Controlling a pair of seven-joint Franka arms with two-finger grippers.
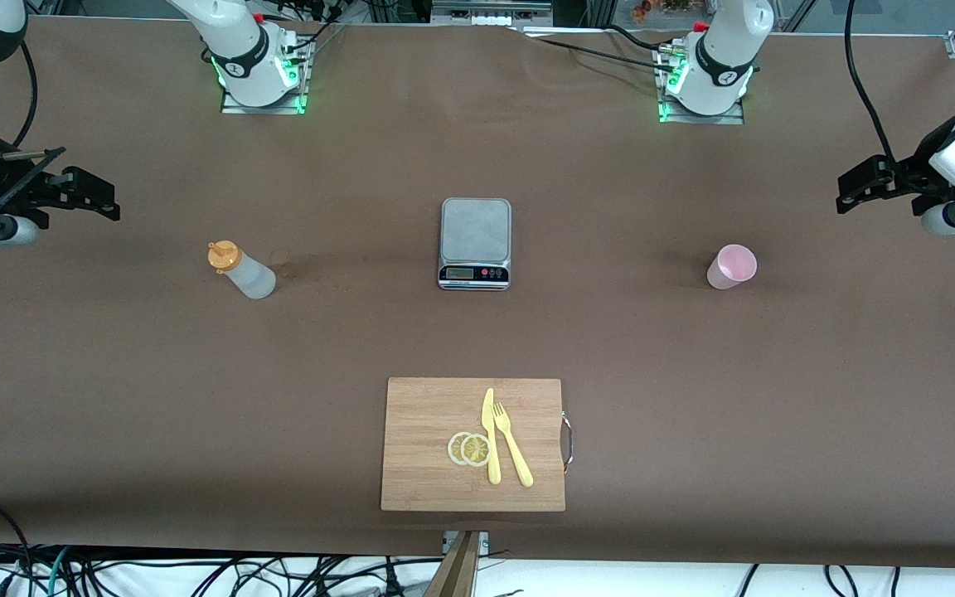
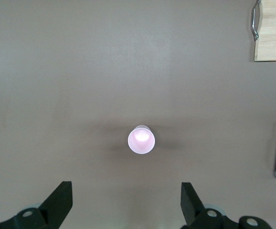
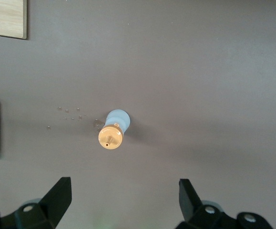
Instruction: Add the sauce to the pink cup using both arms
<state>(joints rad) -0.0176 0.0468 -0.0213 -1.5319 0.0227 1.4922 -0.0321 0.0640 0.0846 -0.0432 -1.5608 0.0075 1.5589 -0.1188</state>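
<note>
At the middle right of the front view we see the pink cup [image 1: 731,266] standing upright on the brown bench [image 1: 693,398], toward the left arm's end; in the left wrist view it sits near the centre of the frame [image 2: 141,140], seen from above. The squeeze bottle [image 1: 243,270] with its orange cap stands at the middle left of the front view, toward the right arm's end, and shows near the centre of the right wrist view [image 3: 113,129], with a few small droplets [image 3: 71,114] on the bench just beside it. Between bottle and cup, at the centre of the front view, lies the grey kitchen scale [image 1: 475,243]. Lower in that frame is the wooden cutting board [image 1: 428,414], carrying two lemon slices [image 1: 469,448], a yellow knife [image 1: 491,437] and a yellow fork [image 1: 512,444]. The left gripper [image 1: 846,192] hangs at the right edge, its fingers [image 2: 60,200] spread wide and holding nothing. The right gripper [image 1: 104,199] hangs at the left edge, its fingers [image 3: 59,198] likewise spread and empty. Neither touches anything.
</note>
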